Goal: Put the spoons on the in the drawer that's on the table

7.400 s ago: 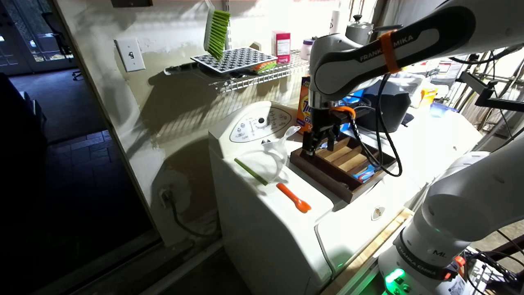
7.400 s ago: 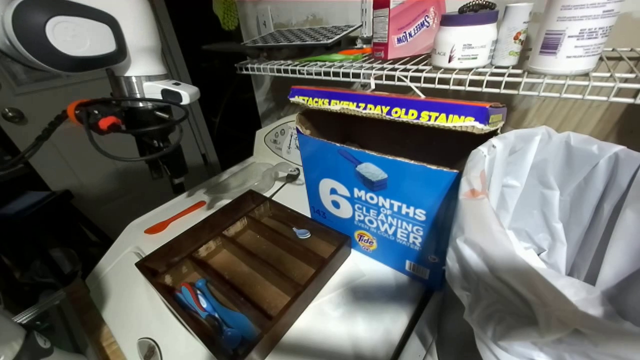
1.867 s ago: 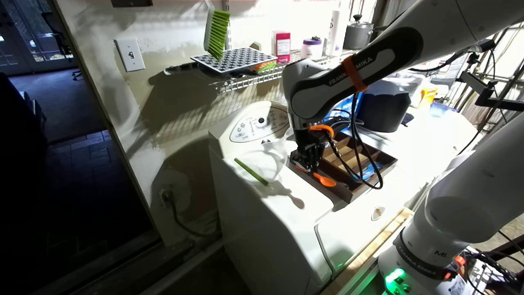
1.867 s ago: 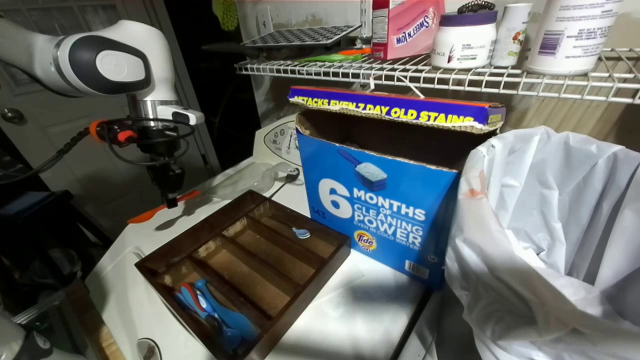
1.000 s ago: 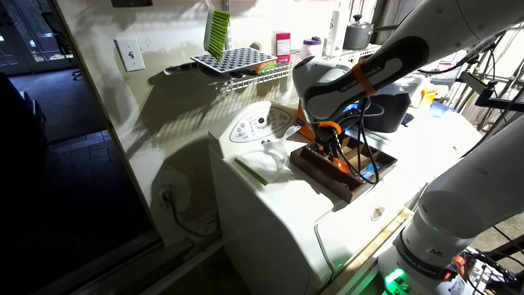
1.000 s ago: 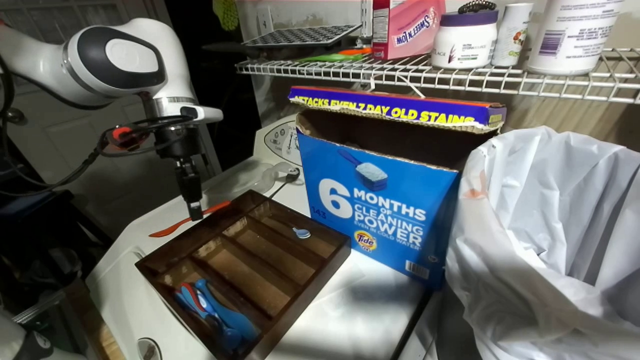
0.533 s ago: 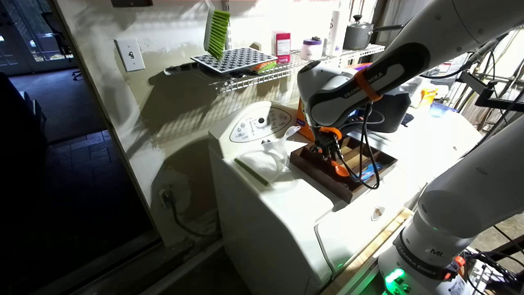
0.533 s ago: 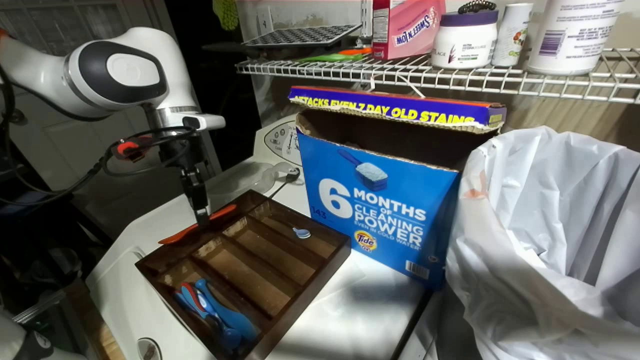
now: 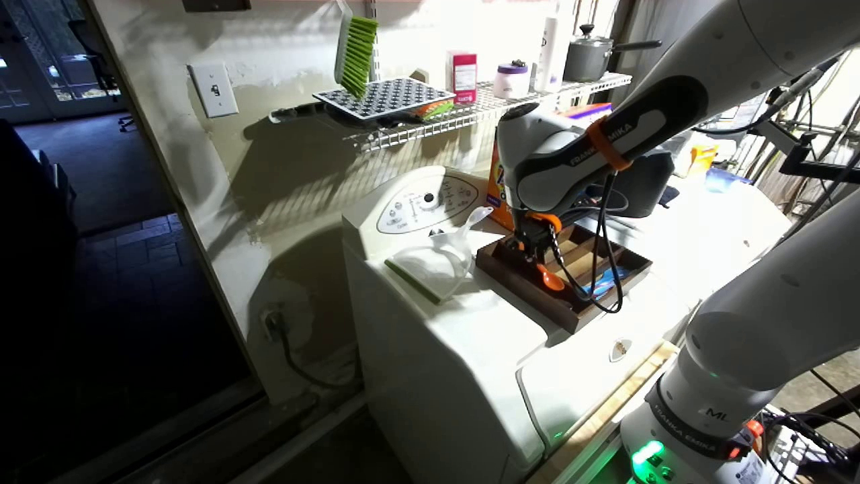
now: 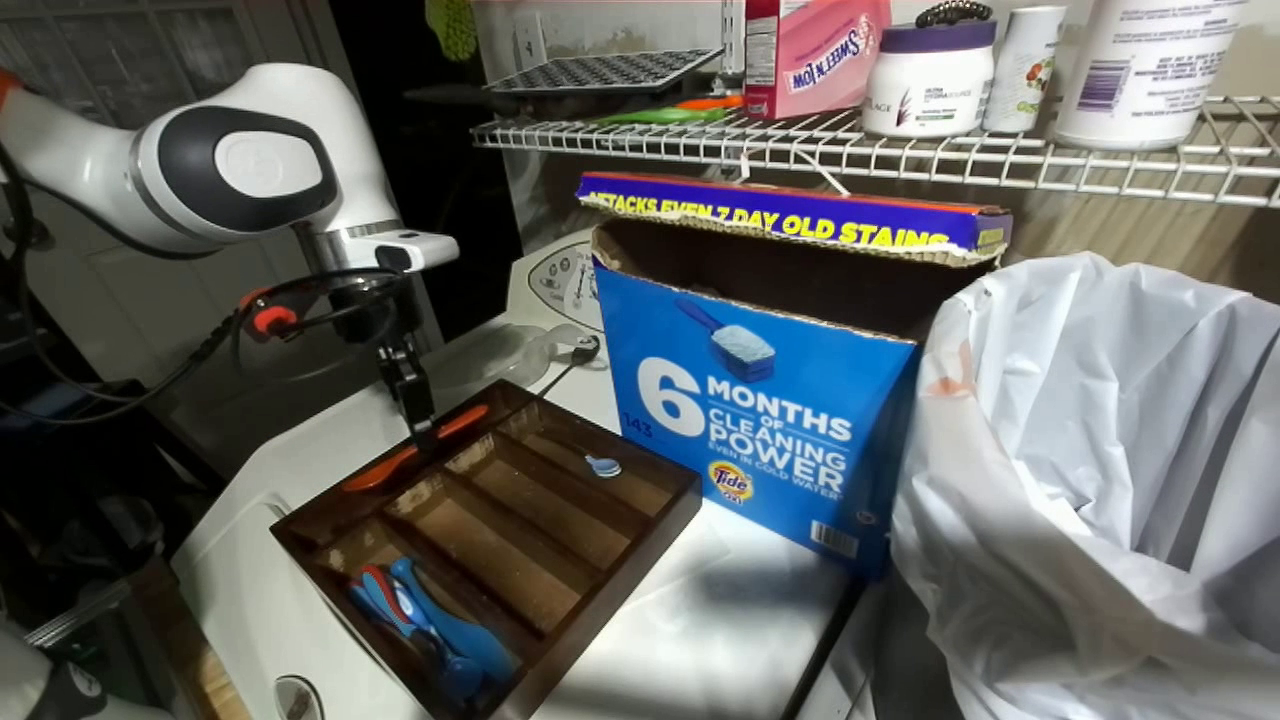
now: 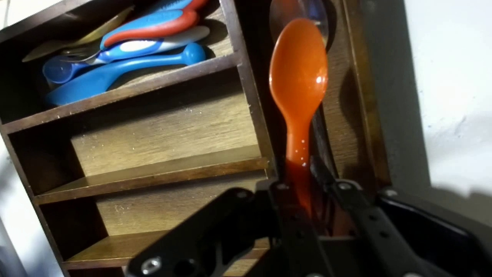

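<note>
"Orange spoon (image 11: 299, 73) has shifted since earlier: off the white table (image 9: 490, 326), beside the drawer (image 10: 510, 555), and now over the drawer itself."

"Has the gripper (image 11: 300, 169) gone with it?"

"Yes. Its 2 fingers stand nearly together, parted just by the handle they clamp; the bowl juts out past the tips."

"Over which part, exactly?"

"Along the long side compartment that runs across the ends of the 4 others. A metal spoon (image 11: 296, 7) lies in there, partly hidden beneath. Whether the 2 spoons touch, I can't tell."

"What else is inside?"

"Blue utensils (image 11: 146, 61), some with red or white on them, bunched in an end compartment. In an exterior view, a small pale-blue utensil (image 10: 603, 466) rests in the compartment at the opposite end, nearest the blue box (image 10: 760, 420) that stands just beside the drawer."
</note>
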Robot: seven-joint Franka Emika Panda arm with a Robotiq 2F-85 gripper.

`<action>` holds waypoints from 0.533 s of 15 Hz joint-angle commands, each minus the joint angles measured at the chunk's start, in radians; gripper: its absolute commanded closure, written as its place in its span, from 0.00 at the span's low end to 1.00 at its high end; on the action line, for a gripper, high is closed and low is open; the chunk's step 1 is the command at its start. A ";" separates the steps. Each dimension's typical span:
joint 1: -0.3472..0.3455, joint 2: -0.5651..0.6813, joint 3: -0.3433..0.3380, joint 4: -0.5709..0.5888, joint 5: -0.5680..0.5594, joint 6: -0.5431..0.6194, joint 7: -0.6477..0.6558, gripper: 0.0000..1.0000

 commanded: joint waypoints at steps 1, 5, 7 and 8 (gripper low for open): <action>-0.005 -0.006 -0.006 -0.014 0.004 0.039 -0.058 0.96; 0.001 0.002 -0.007 -0.014 0.009 0.051 -0.116 0.96; 0.003 0.001 -0.004 -0.013 0.009 0.045 -0.132 0.96; 0.005 0.000 -0.004 -0.014 0.013 0.042 -0.142 0.96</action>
